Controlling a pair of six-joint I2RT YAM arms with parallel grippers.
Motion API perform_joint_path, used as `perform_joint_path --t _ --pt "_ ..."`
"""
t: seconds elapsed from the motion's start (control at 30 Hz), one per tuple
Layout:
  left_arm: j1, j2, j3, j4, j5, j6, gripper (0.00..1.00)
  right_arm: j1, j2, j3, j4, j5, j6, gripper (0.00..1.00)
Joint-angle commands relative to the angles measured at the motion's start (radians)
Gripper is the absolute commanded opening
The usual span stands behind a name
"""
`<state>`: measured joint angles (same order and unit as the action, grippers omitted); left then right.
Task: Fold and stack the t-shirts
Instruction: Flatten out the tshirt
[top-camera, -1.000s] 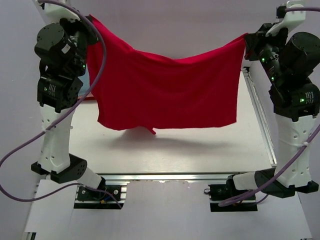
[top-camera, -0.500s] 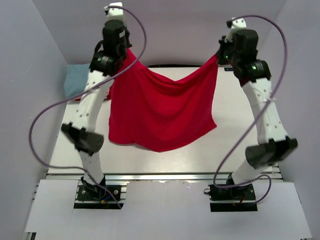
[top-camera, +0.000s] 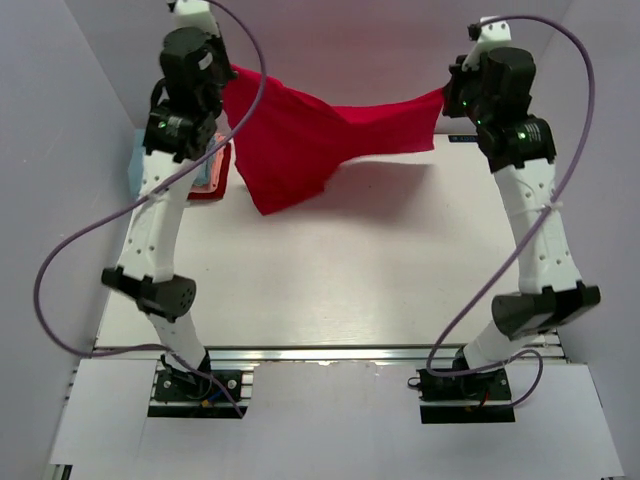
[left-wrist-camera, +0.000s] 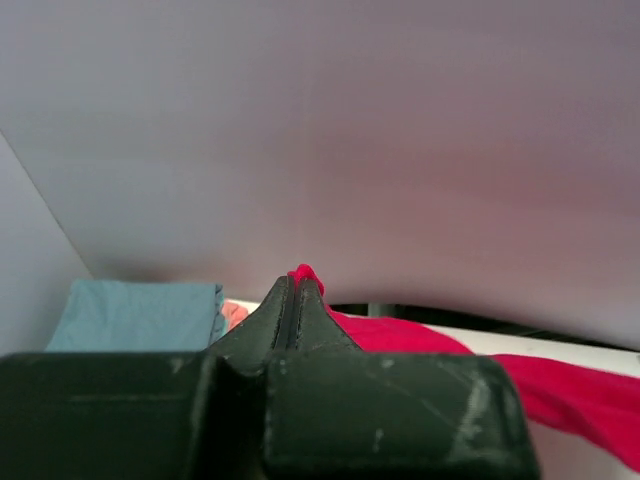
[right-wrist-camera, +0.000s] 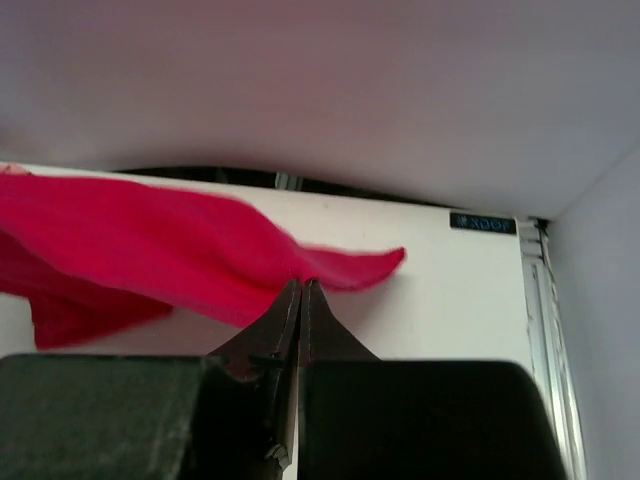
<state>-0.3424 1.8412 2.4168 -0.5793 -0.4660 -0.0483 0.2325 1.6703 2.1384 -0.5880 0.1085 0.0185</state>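
The bright red t-shirt (top-camera: 300, 140) hangs in the air between my two grippers, over the far part of the table. My left gripper (top-camera: 228, 76) is shut on its left corner; red cloth (left-wrist-camera: 305, 275) pokes out between the tips. My right gripper (top-camera: 445, 98) is shut on its right corner, with the red cloth (right-wrist-camera: 180, 255) trailing left. The loose bulk of the shirt droops toward the left. A stack of folded shirts lies at the far left: light blue (left-wrist-camera: 140, 315) and salmon-pink (left-wrist-camera: 232, 315), with a red fold (top-camera: 212, 185) partly hidden behind my left arm.
The white table (top-camera: 340, 270) is enclosed by grey walls on the left, far and right sides. A metal rail (top-camera: 330, 352) runs along the near edge by the arm bases. Purple cables loop off both arms.
Both grippers have lowered the red shirt over the far side of the table. The cloth has swung from hanging flat to bunching leftward.
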Motion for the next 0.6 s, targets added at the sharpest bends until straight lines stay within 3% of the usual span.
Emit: perform_joint_path --t 0.0,0.1,0.4,0.47,0.57 --pt "-0.003 -0.129 -0.050 -0.023 0.036 -0.019 0.00 -0.013 -0.135 -0.116 0.051 0.040 -0.012 0.00" --pt "-0.006 -0.238 -0.194 -0.051 0.067 -0.038 0.00 -0.019 -0.268 -0.286 0.051 0.068 -0.009 0.00" --pt "-0.033 -0.540 -0.449 -0.183 0.151 -0.117 0.00 -0.024 -0.517 -0.469 -0.085 0.071 0.055 0.00" --pt "-0.035 -0.563 -0.408 -0.221 0.147 -0.124 0.00 -0.024 -0.569 -0.450 -0.123 0.060 0.058 0.00" --pt "-0.033 -0.541 -0.224 -0.302 0.151 -0.127 0.00 -0.024 -0.583 -0.321 -0.203 0.051 0.058 0.00"
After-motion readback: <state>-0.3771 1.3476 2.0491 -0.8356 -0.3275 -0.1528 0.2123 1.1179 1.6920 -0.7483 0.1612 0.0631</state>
